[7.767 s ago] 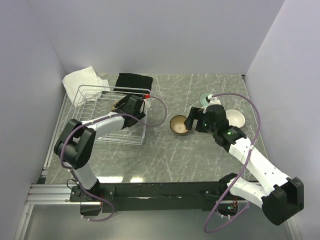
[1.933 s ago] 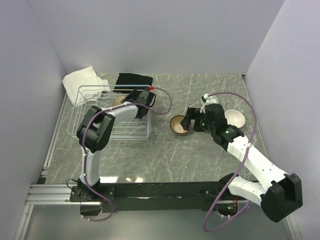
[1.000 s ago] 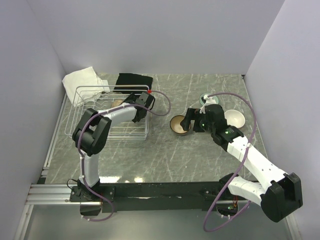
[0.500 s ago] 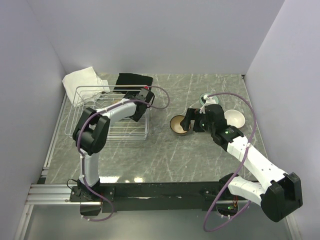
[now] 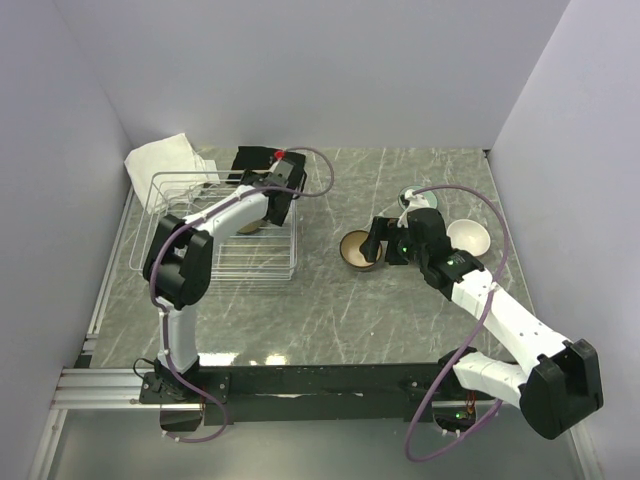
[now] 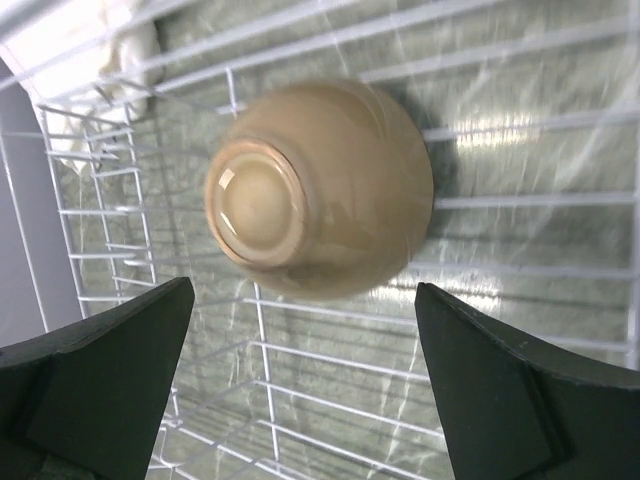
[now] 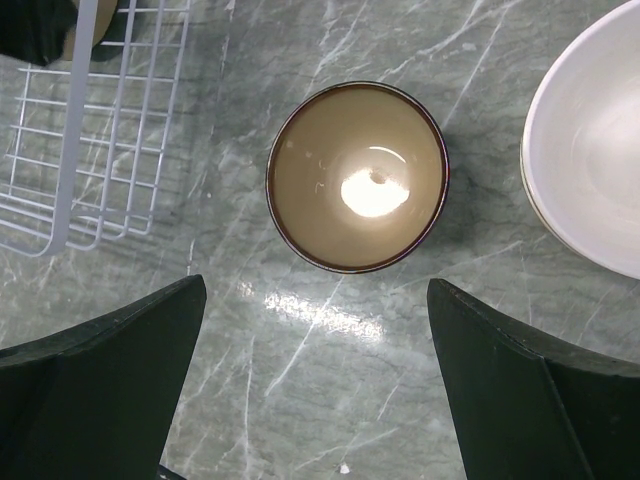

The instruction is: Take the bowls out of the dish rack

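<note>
A tan bowl [image 6: 318, 190] lies inside the dish rack [image 6: 530, 200], its bottom turned toward the left gripper [image 6: 303, 290], whose fingers are spread wide. Right of the rack, a brown bowl [image 7: 357, 177] sits open side up on the table [image 7: 300, 400] under the right gripper [image 7: 316, 290], which is also spread wide.

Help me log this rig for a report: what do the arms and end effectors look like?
Left arm and right arm: white links, black joints, each trailed by a looping purple cable. A red tip marks the left wrist. End effector fingers are dark, broad wedges.
</note>
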{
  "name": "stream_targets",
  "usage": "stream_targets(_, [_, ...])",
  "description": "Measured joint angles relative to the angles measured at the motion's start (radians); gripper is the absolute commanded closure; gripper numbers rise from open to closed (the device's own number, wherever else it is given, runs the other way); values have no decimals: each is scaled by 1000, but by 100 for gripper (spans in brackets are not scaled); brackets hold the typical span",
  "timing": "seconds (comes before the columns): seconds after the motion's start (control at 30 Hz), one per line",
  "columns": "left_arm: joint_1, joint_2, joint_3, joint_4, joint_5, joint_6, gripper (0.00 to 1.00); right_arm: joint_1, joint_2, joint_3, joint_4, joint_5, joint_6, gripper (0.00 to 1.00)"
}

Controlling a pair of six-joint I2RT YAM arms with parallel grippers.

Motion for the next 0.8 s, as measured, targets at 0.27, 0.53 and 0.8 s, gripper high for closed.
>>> stream_targets(0.27, [6, 1, 89, 5, -13, -48, 1, 0, 5, 0, 0, 0, 0, 1])
stream_targets(0.53, [21, 41, 96, 6, 16, -97, 1, 0, 11, 0, 1, 0, -3, 0])
stream_targets(0.8, [134, -23, -8, 92, 212, -195, 1, 0, 16, 0, 3, -4, -4, 0])
